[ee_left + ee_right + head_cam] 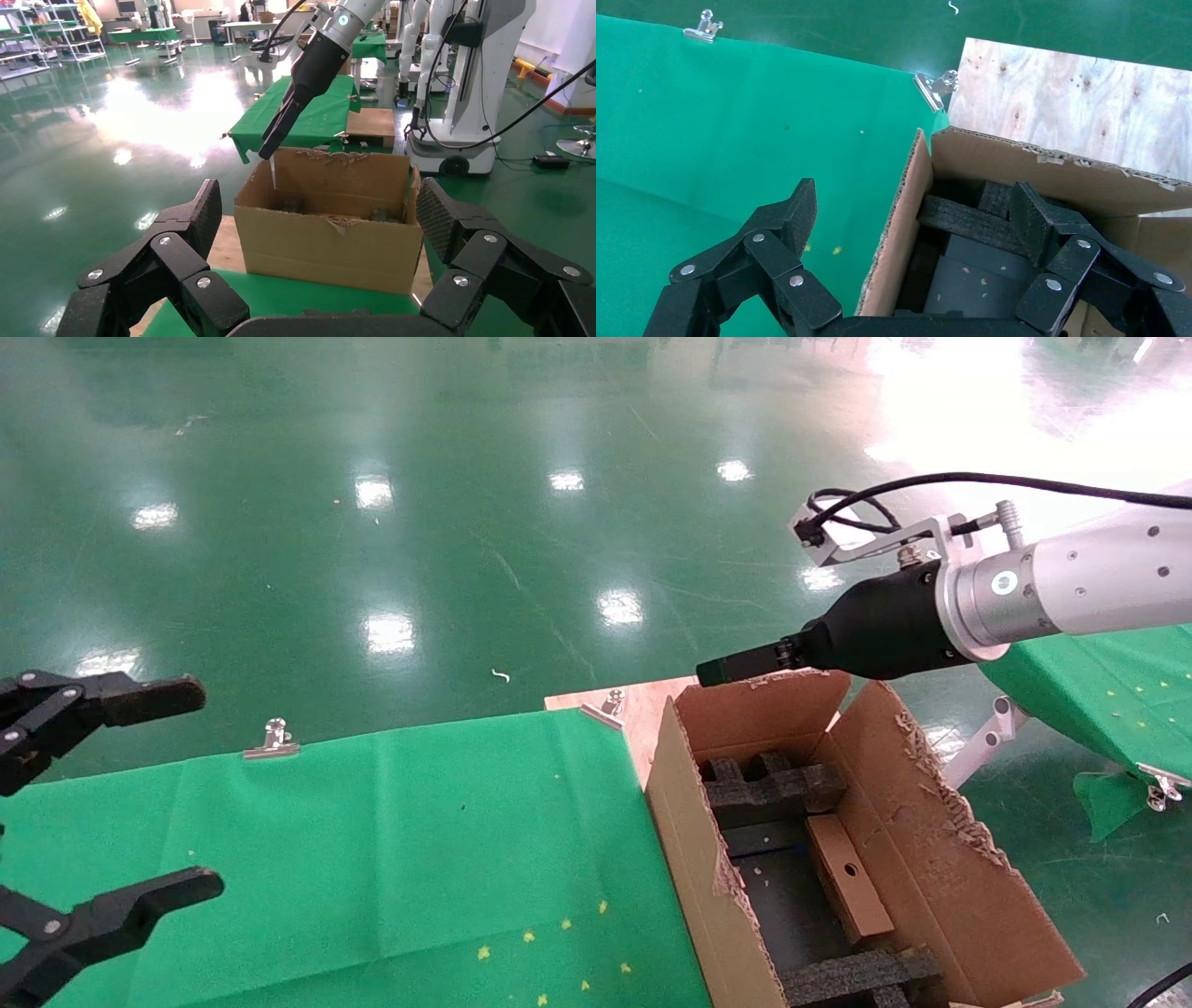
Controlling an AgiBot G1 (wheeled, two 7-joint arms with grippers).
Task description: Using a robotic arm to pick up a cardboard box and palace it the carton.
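Head view shows the white and silver robotic arm [1071, 584] reaching in from the right, its black right pincer [722, 670] hovering empty just above the far ragged flap of the large brown corrugated carton [689, 840]. In the right wrist view that pincer's fingers [786, 217] stand well apart, straddling the carton's left wall, with nothing between them. The small flat brown cardboard box [846, 876], round hole showing in its narrow face, already lies inside the carton, resting along the inner right wall between the black foam inserts [773, 789] at the far end and those at the near end. So the placing looks done, and the step in hand is most likely a clean retreat. To do it well, the arm should lift straight up before swinging away, keeping its spread fingers clear of the torn flap edges so the carton is not dragged along the green-clothed worktop [372, 840]. The left pincer [140, 784] waits parked at the worktop's left edge, jaws wide apart.
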